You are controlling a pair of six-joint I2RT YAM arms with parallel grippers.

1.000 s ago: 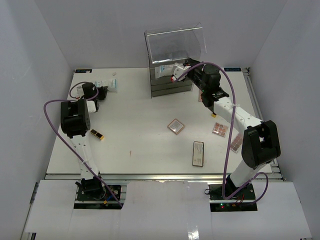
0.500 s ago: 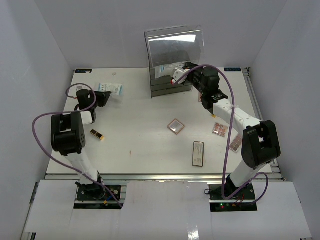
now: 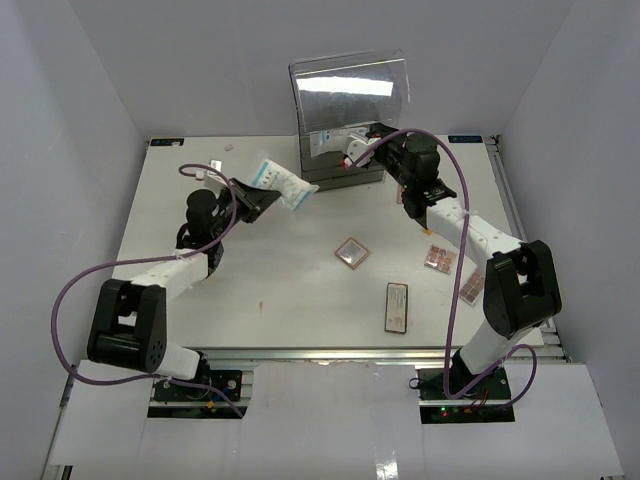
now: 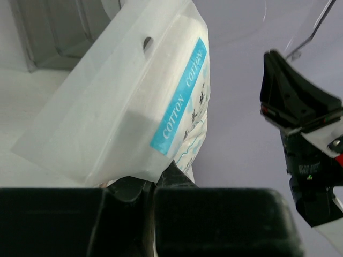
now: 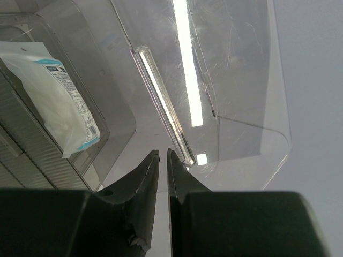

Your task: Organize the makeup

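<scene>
Nearest you on the table [image 3: 260, 300] lies the black compact [image 3: 396, 307]. Just beyond it are one pink palette [image 3: 351, 252] at centre and another pink-brown palette [image 3: 440, 259] beside your right arm. Further out, your left gripper [image 3: 258, 197] is clamped on the lower edge of a cotton packet [image 4: 134, 101], holding it off the table in front of the clear drawer box [image 3: 340, 177]. Your right gripper [image 5: 163, 160] is at the box's top with only a slit between its fingers. The raised lid [image 3: 350, 95] has an edge running down to the tips, but you cannot tell whether they pinch it. A second packet [image 5: 59, 101] lies in the top compartment.
</scene>
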